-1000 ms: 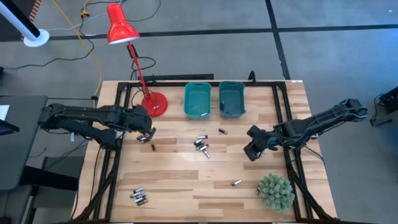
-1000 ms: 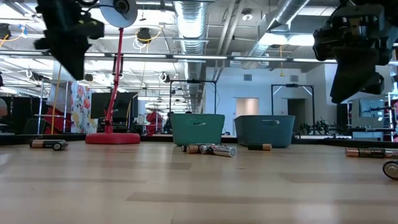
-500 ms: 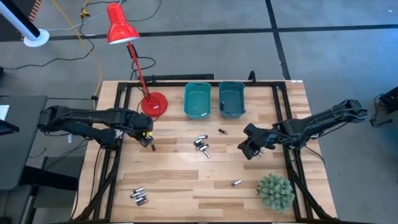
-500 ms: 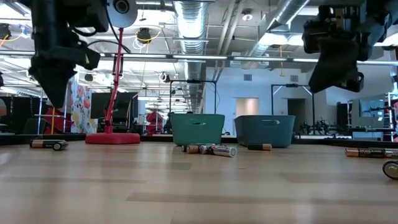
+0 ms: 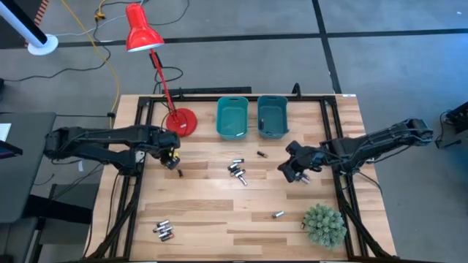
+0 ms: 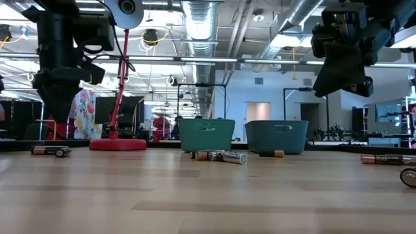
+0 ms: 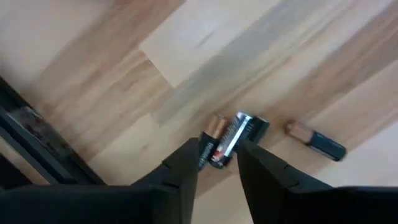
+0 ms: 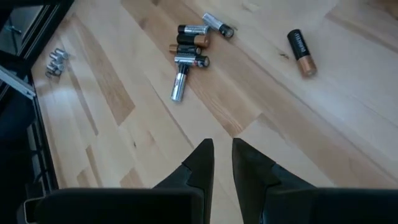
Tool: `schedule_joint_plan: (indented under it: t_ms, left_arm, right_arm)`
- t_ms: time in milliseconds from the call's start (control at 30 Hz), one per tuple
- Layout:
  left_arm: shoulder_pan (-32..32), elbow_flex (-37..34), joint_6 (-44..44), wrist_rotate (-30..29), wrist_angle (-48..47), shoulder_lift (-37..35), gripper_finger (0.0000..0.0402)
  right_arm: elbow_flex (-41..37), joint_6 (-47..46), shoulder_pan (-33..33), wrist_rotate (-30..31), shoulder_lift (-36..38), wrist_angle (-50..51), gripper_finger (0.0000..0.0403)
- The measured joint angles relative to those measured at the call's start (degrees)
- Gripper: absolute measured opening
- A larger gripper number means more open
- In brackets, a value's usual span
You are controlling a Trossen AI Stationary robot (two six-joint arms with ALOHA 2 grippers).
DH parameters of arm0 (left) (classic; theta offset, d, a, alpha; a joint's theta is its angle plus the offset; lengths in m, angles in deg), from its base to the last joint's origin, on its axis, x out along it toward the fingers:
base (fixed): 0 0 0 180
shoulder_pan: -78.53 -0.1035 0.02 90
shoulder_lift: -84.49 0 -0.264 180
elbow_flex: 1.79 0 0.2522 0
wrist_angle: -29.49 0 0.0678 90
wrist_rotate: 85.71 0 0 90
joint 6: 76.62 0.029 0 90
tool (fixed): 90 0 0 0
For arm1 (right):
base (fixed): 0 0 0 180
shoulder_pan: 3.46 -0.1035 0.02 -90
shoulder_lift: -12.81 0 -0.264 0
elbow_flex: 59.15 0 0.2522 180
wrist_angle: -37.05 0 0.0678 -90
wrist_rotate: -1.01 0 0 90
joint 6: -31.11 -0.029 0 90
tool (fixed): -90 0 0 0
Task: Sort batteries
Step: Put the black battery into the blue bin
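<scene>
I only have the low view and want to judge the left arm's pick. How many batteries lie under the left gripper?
Observer: Three. In the left wrist view, the left gripper hangs open above three batteries lying side by side.
Operator: Anything else close by?
Observer: A fourth battery lies apart from those three.
Operator: And the right arm?
Observer: The right gripper hovers over bare wood, right of the middle cluster.

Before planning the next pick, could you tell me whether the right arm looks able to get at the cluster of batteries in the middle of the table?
Probably yes. The right gripper hangs above the table beside the central cluster of batteries, and only bare wood lies between them.
</scene>
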State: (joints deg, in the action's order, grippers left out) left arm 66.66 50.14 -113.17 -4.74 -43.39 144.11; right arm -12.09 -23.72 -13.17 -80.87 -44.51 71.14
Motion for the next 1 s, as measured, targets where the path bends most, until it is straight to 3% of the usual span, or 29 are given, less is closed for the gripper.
schedule_joint_plan:
  t_ms: [133,300,667,1000]
  left_arm:
    - [-0.57,0.0,7.63,-1.64,0.17,0.01,0.012]
    - [-1.14,0.0,10.53,-2.7,0.39,0.8,0.0117]
    - [-8.7,0.0,18.85,3.95,3.59,9.97,0.0114]
    - [-9.63,-0.04,22.26,5.96,3.51,13.6,0.0114]
  right_arm:
    - [0.0,0.0,1.35,0.0,0.0,-0.04,0.0075]
    - [0.0,-0.15,2.82,0.0,0.0,-0.35,0.0075]
    - [0.02,0.81,3.16,-0.02,0.0,-2.83,0.0075]
    - [0.0,0.86,3.05,-0.02,0.0,-3.32,0.0075]
